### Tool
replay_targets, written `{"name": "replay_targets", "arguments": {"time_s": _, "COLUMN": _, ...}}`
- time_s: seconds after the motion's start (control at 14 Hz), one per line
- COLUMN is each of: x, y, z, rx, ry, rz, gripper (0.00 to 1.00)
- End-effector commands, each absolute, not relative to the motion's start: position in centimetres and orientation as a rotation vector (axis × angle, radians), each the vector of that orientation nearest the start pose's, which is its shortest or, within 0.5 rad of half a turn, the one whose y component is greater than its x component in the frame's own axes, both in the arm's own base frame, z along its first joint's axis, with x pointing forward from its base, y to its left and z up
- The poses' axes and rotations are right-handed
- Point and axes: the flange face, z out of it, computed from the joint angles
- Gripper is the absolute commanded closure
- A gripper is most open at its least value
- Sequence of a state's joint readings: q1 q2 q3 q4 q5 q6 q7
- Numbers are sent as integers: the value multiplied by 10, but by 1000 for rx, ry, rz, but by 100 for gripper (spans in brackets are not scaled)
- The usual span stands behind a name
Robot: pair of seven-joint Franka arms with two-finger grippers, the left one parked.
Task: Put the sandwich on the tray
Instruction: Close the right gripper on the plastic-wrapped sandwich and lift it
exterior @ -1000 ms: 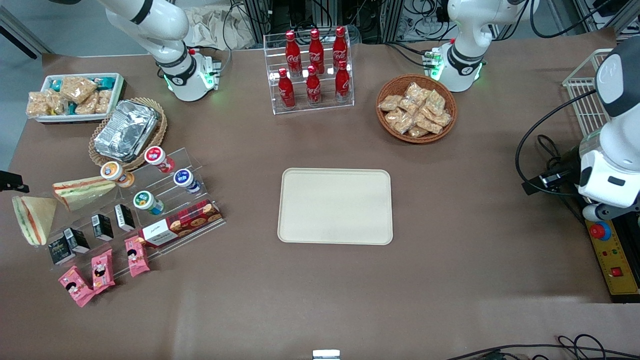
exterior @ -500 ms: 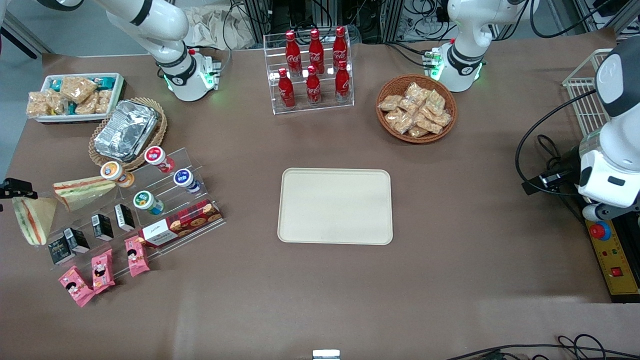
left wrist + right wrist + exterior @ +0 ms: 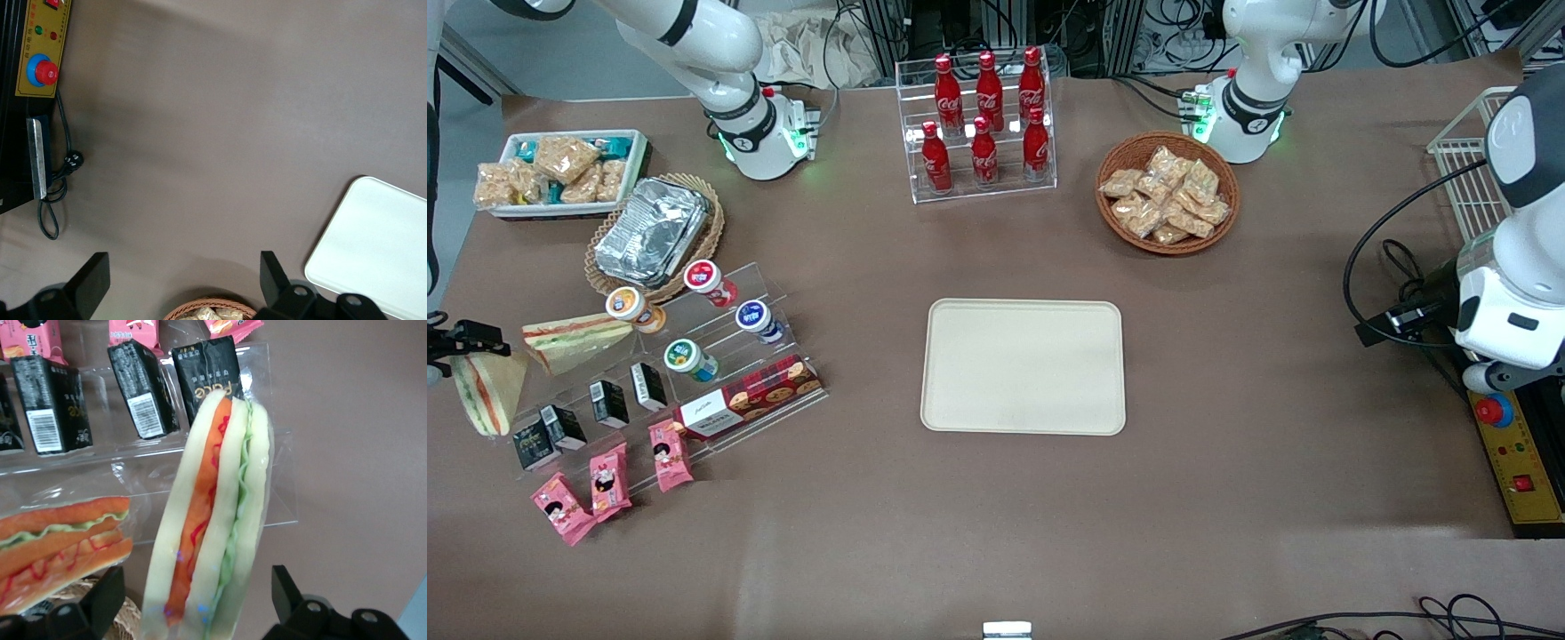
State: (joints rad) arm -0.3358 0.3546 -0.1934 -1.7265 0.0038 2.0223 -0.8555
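The sandwich (image 3: 486, 391), a white bread wedge in clear wrap with orange and green filling, lies on the table at the working arm's end, beside the acrylic stand. In the right wrist view the sandwich (image 3: 213, 520) stands edge-on between the two fingers. My gripper (image 3: 464, 340) is over the sandwich's end farther from the front camera, open, one finger (image 3: 107, 597) on each side with a gap. The cream tray (image 3: 1023, 366) lies bare at mid-table and also shows in the left wrist view (image 3: 373, 247).
A second, longer wedge sandwich (image 3: 574, 340) lies on the acrylic stand (image 3: 720, 356) with small black cartons (image 3: 143, 390), cups and a biscuit box. Pink packets (image 3: 605, 480) lie nearer the camera. A foil-pack basket (image 3: 654, 233), a snack bin (image 3: 560, 169), a cola rack (image 3: 983, 124) and a snack basket (image 3: 1167, 191) stand farther back.
My gripper has come down and now covers the sandwich's farther end. The sandwich and tray have stayed put.
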Motion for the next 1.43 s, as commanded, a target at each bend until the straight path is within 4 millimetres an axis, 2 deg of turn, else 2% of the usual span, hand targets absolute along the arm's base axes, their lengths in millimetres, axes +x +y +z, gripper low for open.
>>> {"name": "replay_targets", "arguments": {"time_s": 0.0, "x": 563, "y": -317, "z": 370, "rx": -3102, "ry": -506, "rz": 78, "gripper": 4}}
{"name": "replay_targets", "arguments": {"time_s": 0.07, "x": 563, "y": -317, "z": 369, "rx": -3102, "ry": -505, "rz": 77, "gripper": 8}}
{"name": "replay_targets", "arguments": {"time_s": 0.43, "x": 562, "y": -317, "z": 370, "rx": -3093, "ry": -522, "rz": 86, "gripper": 50}}
{"name": "replay_targets", "arguments": {"time_s": 0.64, "x": 566, "y": -317, "z": 380, "rx": -3091, "ry": -595, "rz": 67, "gripper": 60}}
{"name": "replay_targets", "arguments": {"time_s": 0.86, "x": 577, "y": -306, "z": 410, "rx": -3091, "ry": -638, "rz": 53, "gripper": 60}}
{"name": "replay_targets", "arguments": {"time_s": 1.0, "x": 591, "y": -290, "z": 445, "rx": -3078, "ry": -692, "rz": 67, "gripper": 59}}
{"name": "replay_targets", "arguments": {"time_s": 1.14, "x": 601, "y": -285, "z": 477, "rx": -3063, "ry": -726, "rz": 90, "gripper": 59}}
{"name": "replay_targets", "arguments": {"time_s": 1.36, "x": 621, "y": -230, "z": 514, "rx": -3016, "ry": -869, "rz": 74, "gripper": 58}}
